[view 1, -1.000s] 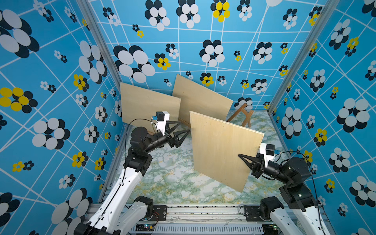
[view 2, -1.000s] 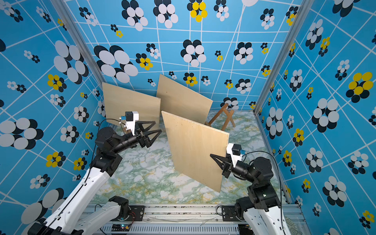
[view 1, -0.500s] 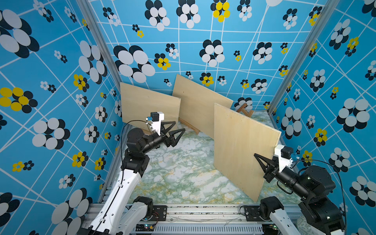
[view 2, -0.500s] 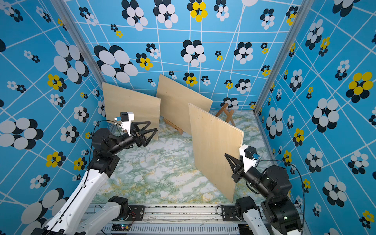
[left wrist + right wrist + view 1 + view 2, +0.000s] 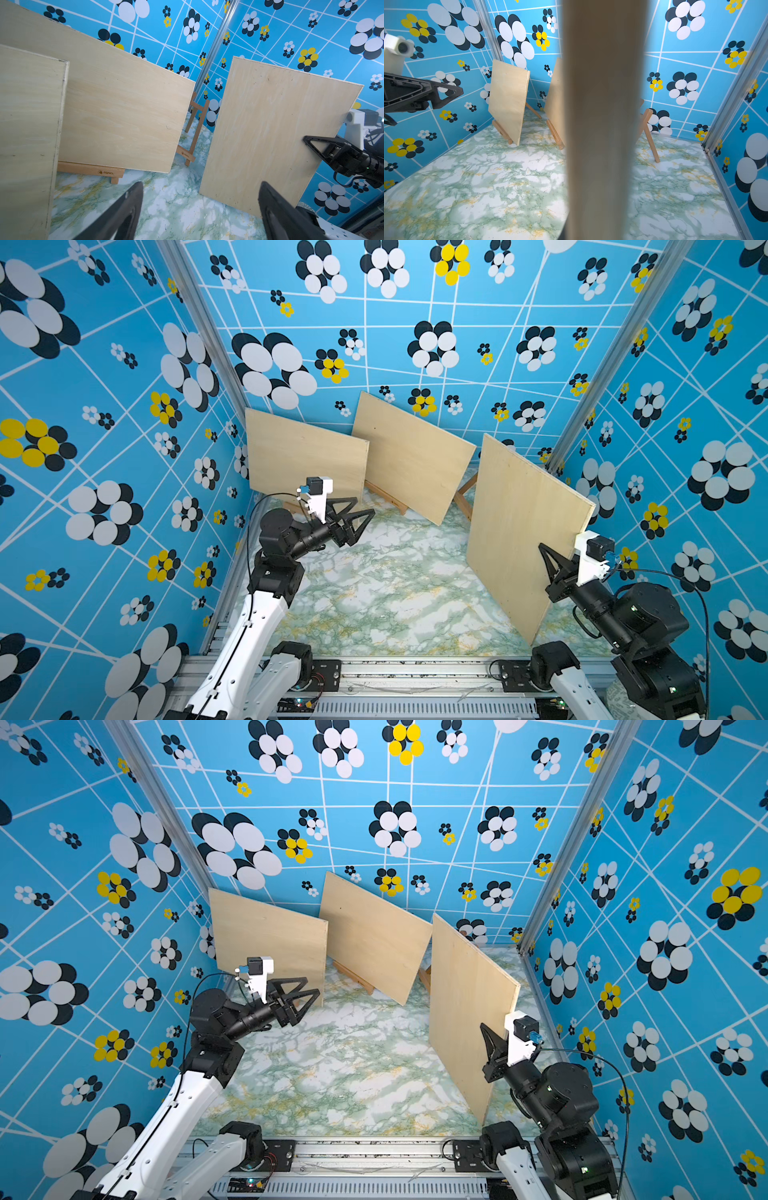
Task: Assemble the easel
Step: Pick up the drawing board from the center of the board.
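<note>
Easel three (image 5: 197, 133) stands empty beyond the right gripper (image 5: 549, 558), which is clamped on the edge of the last board (image 5: 523, 531). Two boards (image 5: 305, 464) (image 5: 411, 456) ahead of the open, empty left gripper (image 5: 365, 506) already sit on easels (image 5: 91, 169); one placing seems left.

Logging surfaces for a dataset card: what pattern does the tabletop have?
The tabletop is white-and-green marble with yellowish veining, clearest in a top view.

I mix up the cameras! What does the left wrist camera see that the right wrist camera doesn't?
Only the left wrist view: the held board's whole flat face, with the right gripper pinching its edge. Only the right wrist view: the left gripper from the side, open and empty; the board is a blurry strip. Both: two boards on easels, the spare easel, the marble table.
</note>
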